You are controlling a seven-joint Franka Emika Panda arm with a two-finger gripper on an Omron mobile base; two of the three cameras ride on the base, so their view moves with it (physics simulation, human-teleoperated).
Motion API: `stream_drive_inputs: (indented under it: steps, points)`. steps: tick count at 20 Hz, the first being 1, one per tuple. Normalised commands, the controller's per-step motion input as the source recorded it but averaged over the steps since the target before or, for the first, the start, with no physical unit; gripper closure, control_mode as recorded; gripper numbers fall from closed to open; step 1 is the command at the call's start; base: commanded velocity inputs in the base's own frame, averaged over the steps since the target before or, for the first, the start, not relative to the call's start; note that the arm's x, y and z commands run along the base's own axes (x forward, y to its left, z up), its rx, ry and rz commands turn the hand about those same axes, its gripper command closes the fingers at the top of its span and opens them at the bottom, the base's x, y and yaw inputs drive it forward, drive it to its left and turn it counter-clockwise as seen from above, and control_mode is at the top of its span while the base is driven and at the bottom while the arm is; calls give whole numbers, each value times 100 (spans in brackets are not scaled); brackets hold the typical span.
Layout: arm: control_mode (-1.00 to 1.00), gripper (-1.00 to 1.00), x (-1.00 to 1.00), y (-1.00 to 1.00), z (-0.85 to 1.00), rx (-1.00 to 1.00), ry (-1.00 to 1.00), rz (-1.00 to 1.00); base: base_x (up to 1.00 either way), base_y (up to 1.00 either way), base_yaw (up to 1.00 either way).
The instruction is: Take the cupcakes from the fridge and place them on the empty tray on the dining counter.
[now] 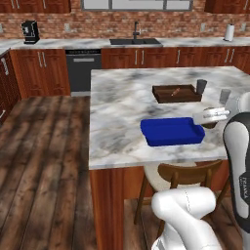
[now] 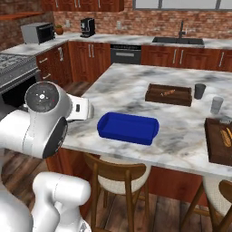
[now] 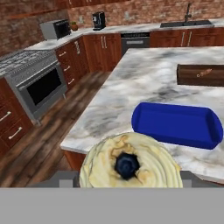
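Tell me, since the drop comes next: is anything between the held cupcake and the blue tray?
Nothing visible. In the hand view the cupcake sits between the gripper's fingertips, and the empty tray lies just beyond it on the dining counter, with bare marble between them. The wooden tray lies farther back.

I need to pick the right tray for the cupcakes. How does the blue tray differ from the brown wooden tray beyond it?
The blue tray is bright blue with rounded corners; the wooden tray is dark brown with squarer corners. The blue tray is empty, while the wooden tray holds a small orange-brown item. The blue tray sits near the dining counter's front edge, the wooden tray farther in. Both are low-walled rectangles.
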Motion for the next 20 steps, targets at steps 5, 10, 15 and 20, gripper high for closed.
stream_drive_inputs:
  steps: [5,10,15,20]
  points:
    - [-100,100,38,-12,-40,0,0,0,0,0,0]
    - [-100,100,32,-15,-40,0,3,0,0,0,0]
    - [-100,100,38,-14,-17,0,13,0,0,0,0]
    - [-100,100,46,-5,-14,0,18,5,0,0,0]
